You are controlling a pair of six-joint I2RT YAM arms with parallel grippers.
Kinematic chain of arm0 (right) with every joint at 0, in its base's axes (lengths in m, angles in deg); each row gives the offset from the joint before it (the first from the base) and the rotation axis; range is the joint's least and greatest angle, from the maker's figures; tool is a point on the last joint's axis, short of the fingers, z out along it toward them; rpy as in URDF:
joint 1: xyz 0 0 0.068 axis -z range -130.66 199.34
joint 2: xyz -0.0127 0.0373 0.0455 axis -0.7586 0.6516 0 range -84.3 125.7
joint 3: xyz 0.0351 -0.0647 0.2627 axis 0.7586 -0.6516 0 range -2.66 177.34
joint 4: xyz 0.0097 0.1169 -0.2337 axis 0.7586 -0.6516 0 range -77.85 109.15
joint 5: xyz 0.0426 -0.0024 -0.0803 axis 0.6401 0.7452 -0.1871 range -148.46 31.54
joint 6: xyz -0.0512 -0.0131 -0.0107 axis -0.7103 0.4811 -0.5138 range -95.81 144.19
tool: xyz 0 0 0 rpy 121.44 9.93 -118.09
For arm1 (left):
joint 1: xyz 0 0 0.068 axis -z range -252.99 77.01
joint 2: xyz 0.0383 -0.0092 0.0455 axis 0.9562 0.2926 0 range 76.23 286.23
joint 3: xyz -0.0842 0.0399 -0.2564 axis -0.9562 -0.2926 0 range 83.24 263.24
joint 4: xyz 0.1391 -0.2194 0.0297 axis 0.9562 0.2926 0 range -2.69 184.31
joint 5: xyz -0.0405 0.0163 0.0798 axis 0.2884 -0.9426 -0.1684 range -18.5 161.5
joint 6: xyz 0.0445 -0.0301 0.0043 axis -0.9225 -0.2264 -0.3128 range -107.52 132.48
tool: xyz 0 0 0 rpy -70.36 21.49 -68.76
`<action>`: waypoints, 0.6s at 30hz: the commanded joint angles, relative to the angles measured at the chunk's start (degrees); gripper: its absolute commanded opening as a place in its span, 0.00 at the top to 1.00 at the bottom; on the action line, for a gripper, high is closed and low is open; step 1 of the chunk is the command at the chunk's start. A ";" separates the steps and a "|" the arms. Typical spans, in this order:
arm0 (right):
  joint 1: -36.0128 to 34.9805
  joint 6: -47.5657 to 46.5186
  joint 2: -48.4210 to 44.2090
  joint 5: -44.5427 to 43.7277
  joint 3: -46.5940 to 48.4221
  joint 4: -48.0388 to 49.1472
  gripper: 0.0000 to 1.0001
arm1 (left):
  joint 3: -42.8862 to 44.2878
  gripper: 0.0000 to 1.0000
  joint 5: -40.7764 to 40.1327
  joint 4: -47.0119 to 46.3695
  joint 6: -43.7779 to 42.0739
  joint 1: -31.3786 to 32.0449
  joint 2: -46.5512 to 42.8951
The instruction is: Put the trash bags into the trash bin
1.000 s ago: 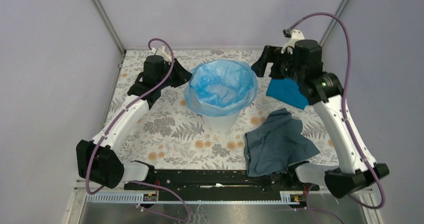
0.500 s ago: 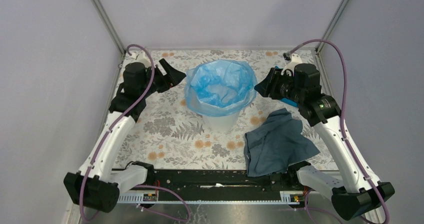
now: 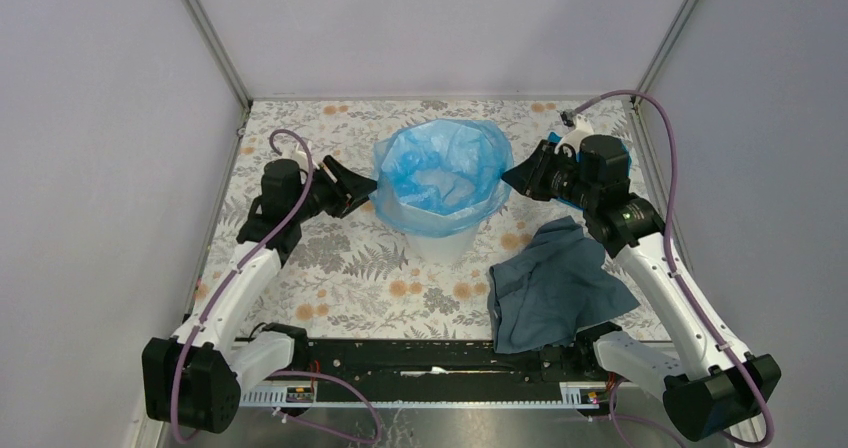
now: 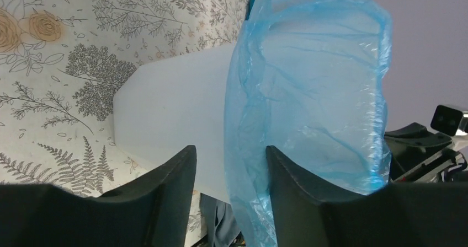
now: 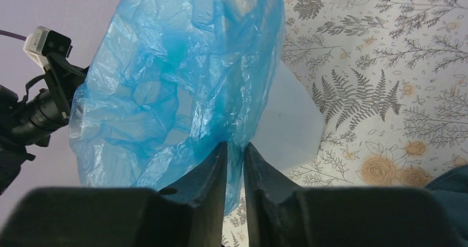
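Bag [image 3: 440,173]: thin blue film, judged light, limp, slippery, easily torn. Lines bin [image 3: 440,245], hem draped over rim, middle of tabletop [image 3: 330,268] toward far edge. Best hold: loose hem, pinched gently. Left gripper [image 4: 230,150] jaws apart, straddling hem; right gripper [image 5: 235,145] pinching hem opposite.

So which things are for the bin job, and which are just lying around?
For the job: blue trash bag, white bin, left claw, right claw.
Just lying about: grey-blue cloth.
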 commanded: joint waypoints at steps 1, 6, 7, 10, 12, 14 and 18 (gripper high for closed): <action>0.19 1.27 0.01 0.87 -3.38 6.71 0.83 | -2.82 0.53 5.14 -11.88 6.09 -0.27 1.13; 0.17 3.67 1.77 3.61 -8.38 13.04 1.00 | -5.88 0.78 6.24 -16.96 8.52 -0.22 3.50; 0.18 4.14 1.84 3.45 -9.37 14.23 1.00 | -6.11 0.81 6.46 -17.91 8.78 -0.12 4.22; 0.22 3.59 2.70 1.85 -10.39 14.21 1.00 | -6.01 0.91 6.62 -19.71 8.72 1.43 6.83; 0.17 2.92 3.66 1.64 -10.66 13.69 1.00 | -6.06 0.98 5.87 -20.92 8.45 3.26 9.00; 0.17 2.85 4.40 2.00 -12.04 14.55 1.00 | -6.56 1.00 4.42 -21.95 8.12 5.16 10.97; 0.17 3.34 5.91 2.93 -16.23 17.35 1.00 | -9.61 1.00 0.87 -23.67 7.77 7.17 12.65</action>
